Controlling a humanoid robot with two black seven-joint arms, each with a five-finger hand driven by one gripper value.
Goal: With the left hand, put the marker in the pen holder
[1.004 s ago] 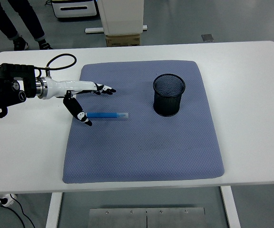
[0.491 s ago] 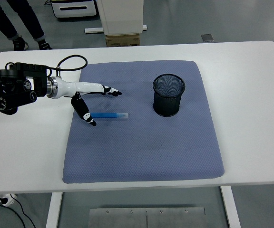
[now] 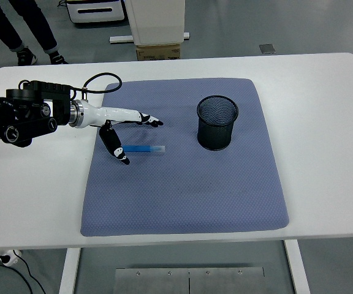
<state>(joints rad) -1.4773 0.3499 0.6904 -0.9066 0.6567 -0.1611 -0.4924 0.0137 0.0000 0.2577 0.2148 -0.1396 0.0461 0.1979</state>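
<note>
Left hand (image 3: 122, 131) open over the blue mat (image 3: 182, 196), fingers spread and thumb hanging down just beside the near end of the marker (image 3: 144, 149), lying left-to-right, far end toward the pen holder (image 3: 217, 123), well apart.

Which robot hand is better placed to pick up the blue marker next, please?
The left. The left robot hand hangs open right over the marker lying on the blue mat, thumb and fingers to either side of its left end. No right arm is in view.
</note>
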